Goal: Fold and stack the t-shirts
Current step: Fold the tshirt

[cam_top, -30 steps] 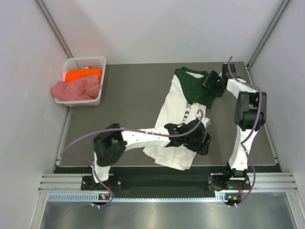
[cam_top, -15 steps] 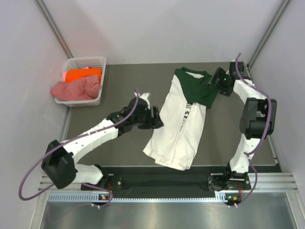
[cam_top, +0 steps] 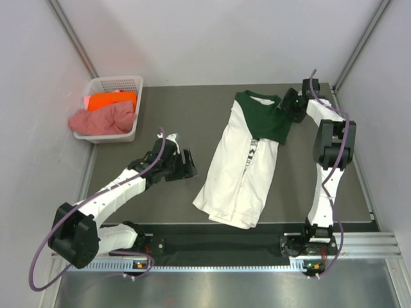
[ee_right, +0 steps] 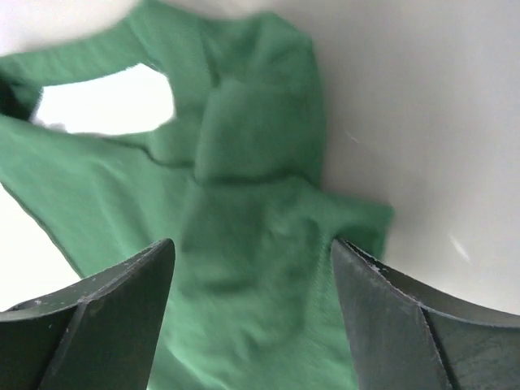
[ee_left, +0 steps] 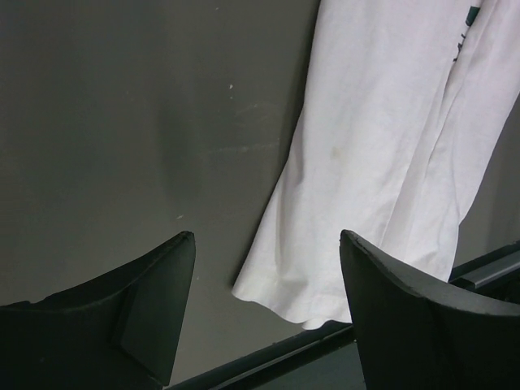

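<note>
White-and-green t-shirt (cam_top: 239,176) is laid lengthwise on the counter (cam_top: 167,122), right of centre. Right jaws are spread apart over its green part (ee_right: 244,203); left jaws are spread apart above bare counter near its hem (ee_left: 284,296). Orange t-shirt (cam_top: 110,101) and pink t-shirt (cam_top: 101,120) are heaped in the basket (cam_top: 122,82), far left.

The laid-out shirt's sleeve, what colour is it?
The sleeve is dark green, best seen in the right wrist view.
</note>
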